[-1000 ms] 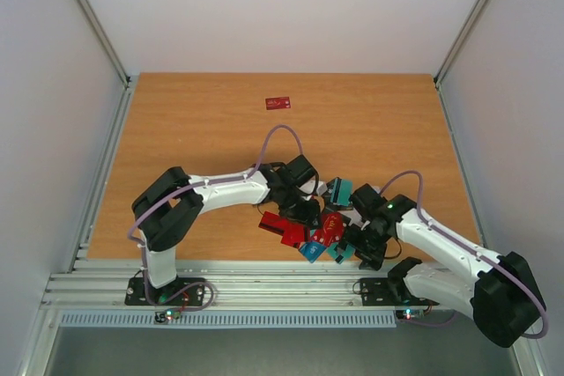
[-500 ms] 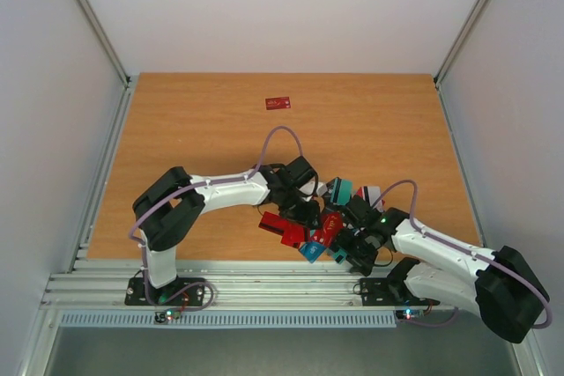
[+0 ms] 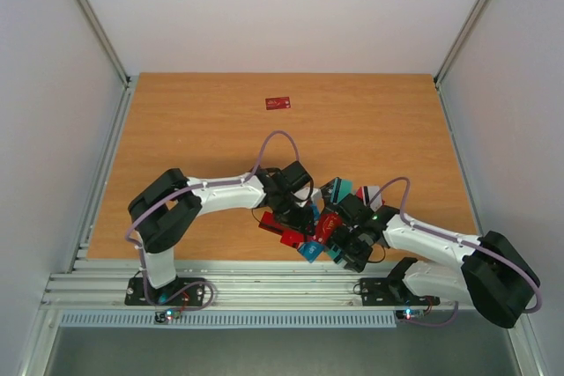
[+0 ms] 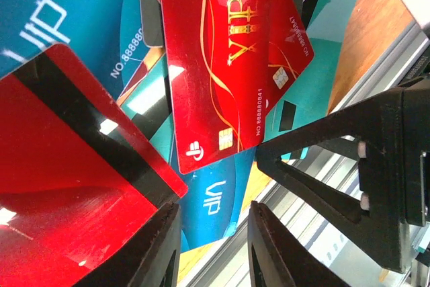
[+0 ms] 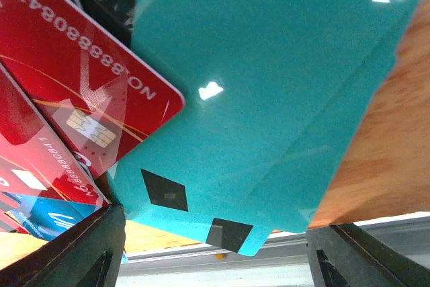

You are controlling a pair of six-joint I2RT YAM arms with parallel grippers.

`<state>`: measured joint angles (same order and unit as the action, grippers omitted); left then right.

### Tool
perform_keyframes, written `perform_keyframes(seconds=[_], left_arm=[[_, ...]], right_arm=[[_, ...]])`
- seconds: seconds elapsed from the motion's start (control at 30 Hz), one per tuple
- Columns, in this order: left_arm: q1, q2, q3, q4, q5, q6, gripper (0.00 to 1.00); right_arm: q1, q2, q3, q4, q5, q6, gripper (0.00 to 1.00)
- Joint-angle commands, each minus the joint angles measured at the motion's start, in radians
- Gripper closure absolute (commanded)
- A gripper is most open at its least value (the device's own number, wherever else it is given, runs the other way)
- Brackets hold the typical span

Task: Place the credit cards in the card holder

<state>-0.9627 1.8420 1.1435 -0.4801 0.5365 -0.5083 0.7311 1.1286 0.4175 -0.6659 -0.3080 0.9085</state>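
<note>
Several credit cards (image 3: 328, 223) lie overlapping in a pile near the table's front edge. My left gripper (image 3: 296, 216) hangs low over the pile's left side. In its wrist view the left gripper (image 4: 213, 250) is open, with a blue VIP card (image 4: 213, 196) below the gap, a red striped card (image 4: 60, 186) to the left and a red VIP card (image 4: 215, 65) beyond. My right gripper (image 3: 347, 247) is at the pile's right side. In its wrist view the right gripper (image 5: 215, 257) is wide open over two teal cards (image 5: 269, 92), next to a red card (image 5: 74, 52). The card holder is not in view.
One red card (image 3: 278, 103) lies alone at the far middle of the table. The aluminium rail (image 3: 264, 275) runs just in front of the pile. The two grippers are close together; the right one shows as a black frame (image 4: 363, 166) in the left wrist view.
My right arm has swung left and lowered toward the pile's near right side. My left gripper has shifted slightly left and nearer over the pile.
</note>
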Motion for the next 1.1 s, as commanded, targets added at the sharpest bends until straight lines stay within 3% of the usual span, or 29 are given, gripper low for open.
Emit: perform_keyframes(seconds=[0.0, 0.33, 0.77, 1.07], left_arm=[[-0.004, -0.042, -0.029, 0.018, 0.022, 0.027, 0.70], [-0.004, -0.077, -0.082, 0.054, 0.022, 0.012, 0.70], [-0.004, -0.077, -0.085, 0.063, 0.016, 0.006, 0.70], [-0.004, -0.076, -0.083, 0.060, 0.010, 0.000, 0.71]], right_arm=[[0.027, 0.053, 0.001, 0.042, 0.044, 0.024, 0.27], [0.043, 0.073, 0.047, 0.040, 0.075, 0.003, 0.28], [0.047, 0.062, 0.042, -0.136, 0.093, -0.071, 0.53], [0.047, 0.013, 0.021, -0.173, 0.104, -0.120, 0.54]])
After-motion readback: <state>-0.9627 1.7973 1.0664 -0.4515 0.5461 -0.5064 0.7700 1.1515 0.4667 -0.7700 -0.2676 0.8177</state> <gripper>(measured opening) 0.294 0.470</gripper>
